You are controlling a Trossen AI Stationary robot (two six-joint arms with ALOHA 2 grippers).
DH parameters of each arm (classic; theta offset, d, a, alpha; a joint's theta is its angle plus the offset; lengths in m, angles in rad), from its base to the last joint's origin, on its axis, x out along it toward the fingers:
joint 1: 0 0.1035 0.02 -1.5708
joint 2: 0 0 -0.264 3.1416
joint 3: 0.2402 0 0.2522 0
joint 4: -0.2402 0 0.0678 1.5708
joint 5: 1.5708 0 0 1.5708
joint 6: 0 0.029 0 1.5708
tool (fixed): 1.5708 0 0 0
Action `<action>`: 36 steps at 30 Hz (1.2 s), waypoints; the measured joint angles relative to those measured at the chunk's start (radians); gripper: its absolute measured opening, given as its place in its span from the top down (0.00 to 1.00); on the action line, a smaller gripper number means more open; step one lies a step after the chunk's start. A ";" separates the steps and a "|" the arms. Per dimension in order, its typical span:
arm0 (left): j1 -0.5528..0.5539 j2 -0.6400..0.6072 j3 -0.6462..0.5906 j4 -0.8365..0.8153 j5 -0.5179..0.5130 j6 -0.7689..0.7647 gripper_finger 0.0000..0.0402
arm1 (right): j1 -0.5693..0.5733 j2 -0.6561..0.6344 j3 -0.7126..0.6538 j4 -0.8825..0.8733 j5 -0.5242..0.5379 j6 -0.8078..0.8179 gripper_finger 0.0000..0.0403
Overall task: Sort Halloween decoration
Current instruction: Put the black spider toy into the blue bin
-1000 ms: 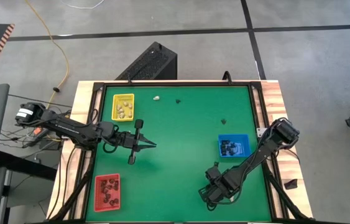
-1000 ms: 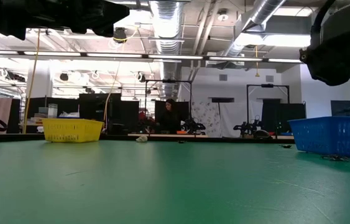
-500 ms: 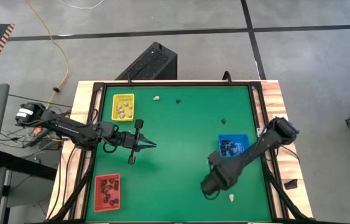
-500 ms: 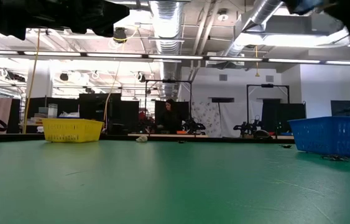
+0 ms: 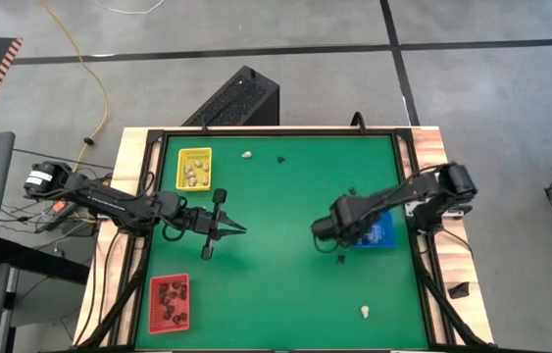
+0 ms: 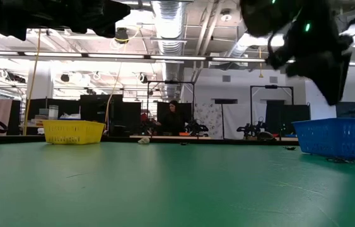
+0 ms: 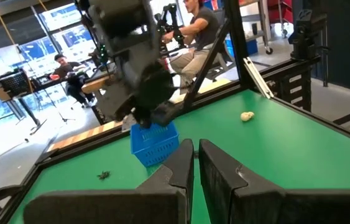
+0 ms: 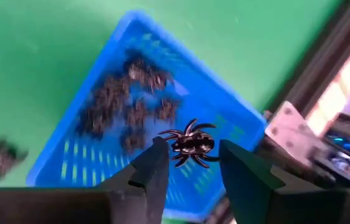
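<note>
From above, the right gripper hangs at the blue tray near the table's right edge. Its wrist view shows a black spider pinched between its fingers. The left wrist view shows the left gripper closed, empty.

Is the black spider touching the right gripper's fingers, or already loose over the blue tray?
Touching. In the right wrist view, the black spider sits pinched between the right gripper fingers, above the blue tray.

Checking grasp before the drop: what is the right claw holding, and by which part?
The right claw holds a small glossy black plastic spider, pinched across its body between the fingertips, legs sticking out, above the blue plastic tray.
</note>
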 joint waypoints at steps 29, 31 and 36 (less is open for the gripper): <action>0.000 0.000 0.000 -0.038 0.019 0.018 0.96 | -0.658 -0.164 -0.260 0.595 -0.017 -0.349 0.27; 0.000 0.000 0.000 -0.061 0.037 0.010 0.96 | -0.671 -0.164 -0.300 0.615 -0.021 -0.318 0.27; 0.000 0.000 0.000 -0.123 0.051 0.025 0.96 | -0.657 -0.164 -0.374 0.727 -0.025 -0.278 0.27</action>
